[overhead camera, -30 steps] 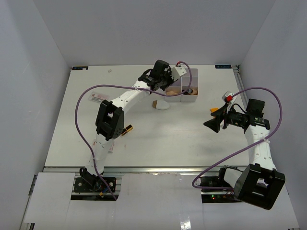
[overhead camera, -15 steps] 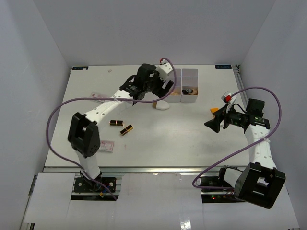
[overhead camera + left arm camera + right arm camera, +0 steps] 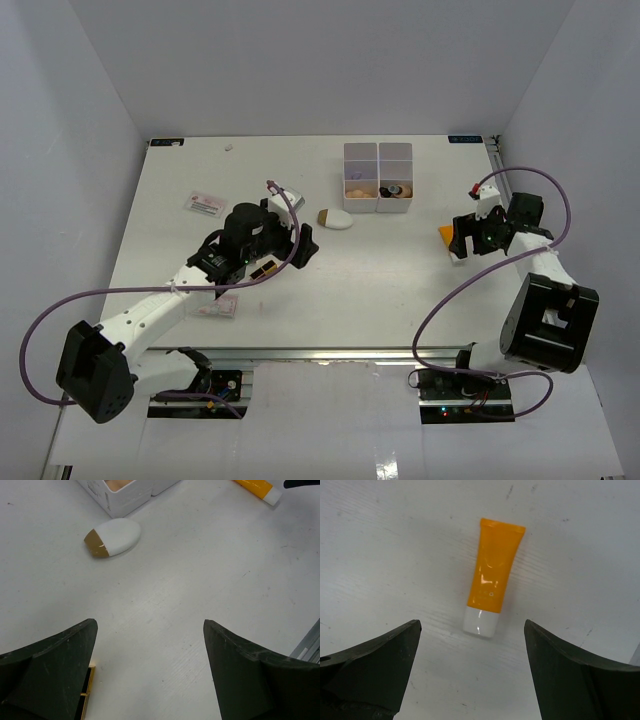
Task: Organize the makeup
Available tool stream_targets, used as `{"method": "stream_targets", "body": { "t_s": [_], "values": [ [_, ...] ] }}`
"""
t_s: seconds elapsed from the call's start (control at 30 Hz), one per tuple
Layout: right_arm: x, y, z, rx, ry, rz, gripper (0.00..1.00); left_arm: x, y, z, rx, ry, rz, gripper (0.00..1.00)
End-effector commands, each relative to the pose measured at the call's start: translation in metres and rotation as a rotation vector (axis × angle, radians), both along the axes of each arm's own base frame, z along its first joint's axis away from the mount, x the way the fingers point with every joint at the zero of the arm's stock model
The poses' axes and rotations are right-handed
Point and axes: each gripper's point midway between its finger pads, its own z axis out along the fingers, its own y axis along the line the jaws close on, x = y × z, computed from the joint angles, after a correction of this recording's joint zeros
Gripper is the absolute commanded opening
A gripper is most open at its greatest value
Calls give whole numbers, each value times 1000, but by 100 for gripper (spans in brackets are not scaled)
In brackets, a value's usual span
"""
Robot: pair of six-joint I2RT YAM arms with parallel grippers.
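We see the left gripper (image 3: pixel 303 244) high over the middle of the table (image 3: pixel 380 290). Its jaws stand wide with nothing between them. In its wrist view only bare tabletop lies between the fingers (image 3: pixel 55 665). A gold-edged lipstick (image 3: pixel 86 692) peeks out just beside the left finger. From above, the lipstick (image 3: pixel 263 271) is partly hidden under the left arm, so we cannot tell how many tubes lie there.

Ahead of that gripper lies the white oval piece (image 3: pixel 112 536) with its brown tip, flat on the table. It is just in front of the white box (image 3: pixel 125 497) and not touching it.

The box (image 3: pixel 378 150) sits near the far edge. A tan sponge (image 3: pixel 357 188) rests in its near left compartment and a dark item (image 3: pixel 394 189) in the near right one. The dark item is too small for us to name.

The right gripper (image 3: pixel 462 240) hangs at the right side, its jaws also spread wide and holding nothing. The orange tube (image 3: pixel 492 587) with its white cap lies on the table between its fingers (image 3: pixel 580 670), clear of both.

A printed packet (image 3: pixel 204 203) lies at far left, and another (image 3: pixel 218 308) is half covered by the left arm. A purple cable (image 3: pixel 445 300) loops over the table beside the right arm.
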Motion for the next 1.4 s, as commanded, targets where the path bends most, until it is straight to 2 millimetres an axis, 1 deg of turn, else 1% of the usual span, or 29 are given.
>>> {"method": "stream_targets", "body": {
  "t_s": [0.0,0.07,0.13,0.2,0.33,0.47,0.57,0.73,0.8,0.87,0.97,1.0,1.1,1.13,1.23,1.37],
  "values": [
    [19,-33,-4,-121,7,-112,90,0,-8,16,-88,14,3,98],
    [20,-35,-18,-148,44,-110,90,-1,-12,14,-87,42,-11,98],
    [24,-36,-24,-168,60,-108,90,-1,-15,8,-82,72,-23,98],
    [28,-36,-34,-179,89,-104,90,-3,-16,9,-87,74,-30,98],
    [36,-29,-41,-154,109,-93,93,-2,-13,11,-85,60,-17,98],
    [35,-21,-48,-123,127,-81,97,-1,-14,9,-83,63,-19,98],
    [35,-18,-54,-120,139,-83,94,-2,-15,8,-84,68,-23,98],
    [36,-16,-55,-131,145,-75,82,-4,-18,7,-95,76,-39,98],
    [36,-14,-56,-149,155,-60,75,-6,-20,7,-112,82,-52,98],
    [36,-13,-57,-170,162,-44,72,-10,-24,6,-125,94,-75,98],
    [35,-11,-60,-193,178,-22,64,-13,-29,5,-142,110,-100,98],
    [35,-11,-60,-196,180,-17,61,-13,-30,5,-145,112,-103,98],
    [35,-8,-59,-186,187,-2,44,-18,-33,11,-172,107,-132,98],
    [34,-6,-59,-178,188,6,40,-19,-35,13,-188,103,-141,98],
    [31,0,-49,-155,162,30,35,-24,-44,16,-255,133,-172,98],
    [22,11,-22,-137,79,76,27,-45,-64,24,-424,248,-269,98]
  ]
}}
